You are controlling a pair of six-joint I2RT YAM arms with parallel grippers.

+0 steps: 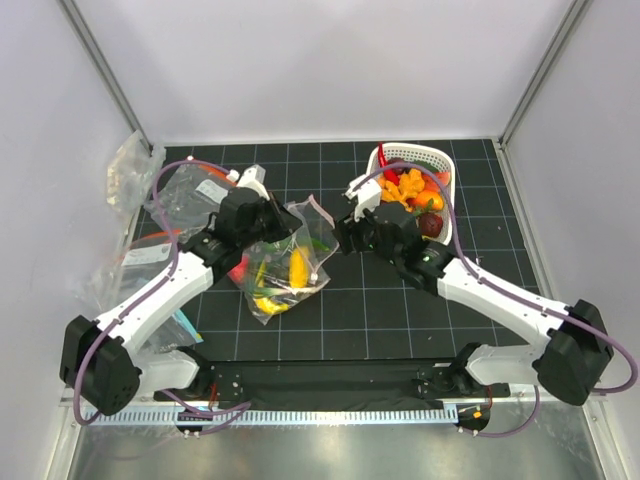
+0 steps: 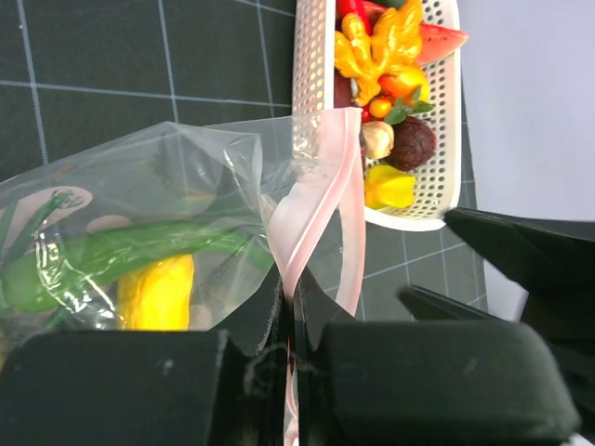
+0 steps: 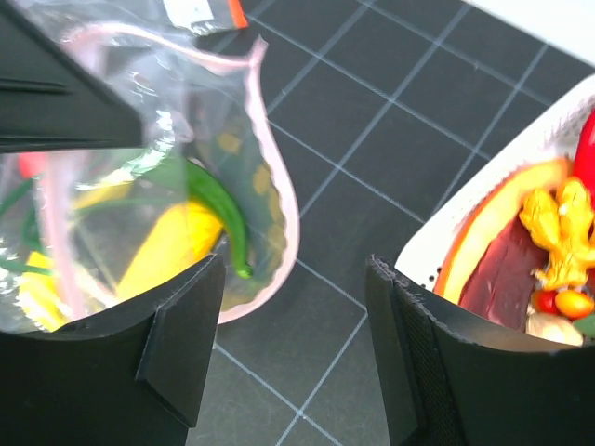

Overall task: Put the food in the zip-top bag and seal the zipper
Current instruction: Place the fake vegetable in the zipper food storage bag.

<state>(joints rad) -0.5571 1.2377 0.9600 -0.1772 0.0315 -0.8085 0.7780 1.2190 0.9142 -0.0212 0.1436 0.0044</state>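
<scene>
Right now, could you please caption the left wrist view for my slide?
Left claw shut on the pink zipper of the zip-top bag, green and yellow food inside, white basket beyond.

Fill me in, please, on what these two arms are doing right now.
The left gripper is shut on the zipper, holding the zip-top bag open. A green pepper and yellow pieces lie inside. The right gripper hangs open and empty between the bag and the white basket, which holds more food.

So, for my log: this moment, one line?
left gripper: shut on pale pink zipper strip; right gripper: open, empty; clear plastic bag: unsealed
</scene>
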